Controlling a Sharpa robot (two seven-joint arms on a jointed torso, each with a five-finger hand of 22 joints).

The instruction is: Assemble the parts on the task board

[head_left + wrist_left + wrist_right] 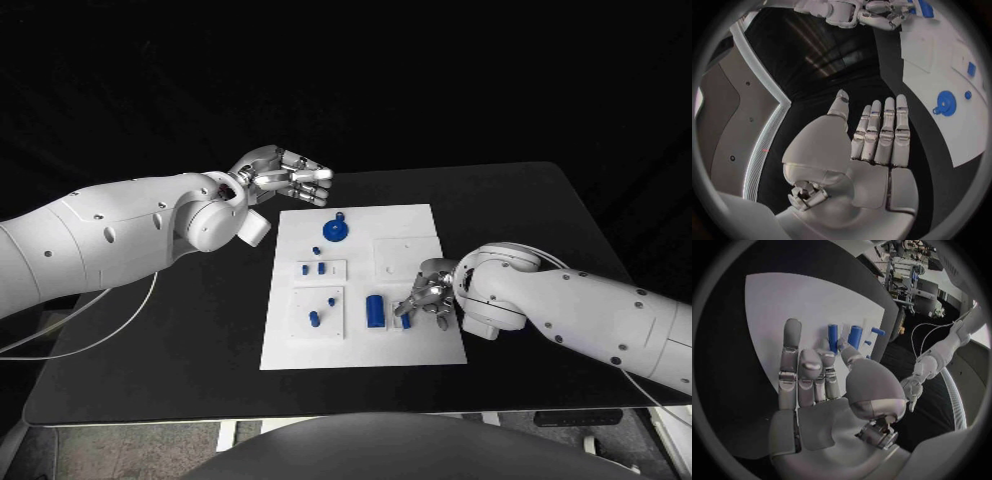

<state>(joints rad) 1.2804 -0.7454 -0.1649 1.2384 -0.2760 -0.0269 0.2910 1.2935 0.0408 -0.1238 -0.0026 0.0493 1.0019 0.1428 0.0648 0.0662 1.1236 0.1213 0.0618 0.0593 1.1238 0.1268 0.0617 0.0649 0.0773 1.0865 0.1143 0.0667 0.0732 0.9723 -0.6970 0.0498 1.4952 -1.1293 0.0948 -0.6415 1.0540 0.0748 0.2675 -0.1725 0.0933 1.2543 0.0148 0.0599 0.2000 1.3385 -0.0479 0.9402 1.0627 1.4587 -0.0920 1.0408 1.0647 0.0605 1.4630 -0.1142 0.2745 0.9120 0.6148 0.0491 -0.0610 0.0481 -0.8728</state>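
1. The white board (411, 345) lay in the middle of the black table (173, 330), carrying several small blue parts: a round disc with a tab (335, 232) near its far edge, short pegs (316, 318) on its left side, and an upright cylinder (375, 310) near its right side.
2. The right hand (428, 296) hovered over the board's right side just beside the cylinder, fingers closed on a small blue peg.
3. The left hand (283, 176) hung above the table beyond the board's far left corner, fingers straight and close together, palm empty, touching nothing.
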